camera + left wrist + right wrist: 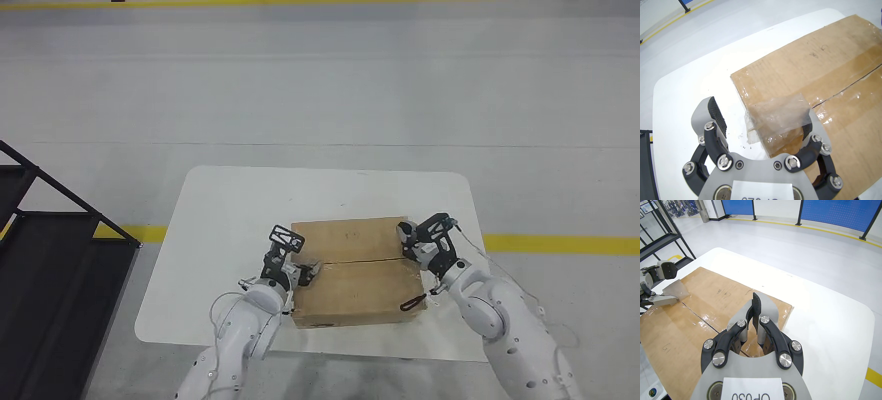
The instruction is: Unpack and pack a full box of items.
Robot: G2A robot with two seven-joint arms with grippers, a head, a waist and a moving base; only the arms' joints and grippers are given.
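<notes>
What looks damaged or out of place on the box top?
A crumpled flap of clear tape stands peeled up at the end of the seam of the cardboard box, clinging to one finger of the open left gripper. The tape along the seam looks slit, and small scraps lie on the table beside it.

Industrial test hall: pale coated floor (400,80) with yellow lane lines (560,243), blue partition panels (834,213) at upper right, black metal rack (50,290) at left, white counter (230,225) at centre.
</notes>
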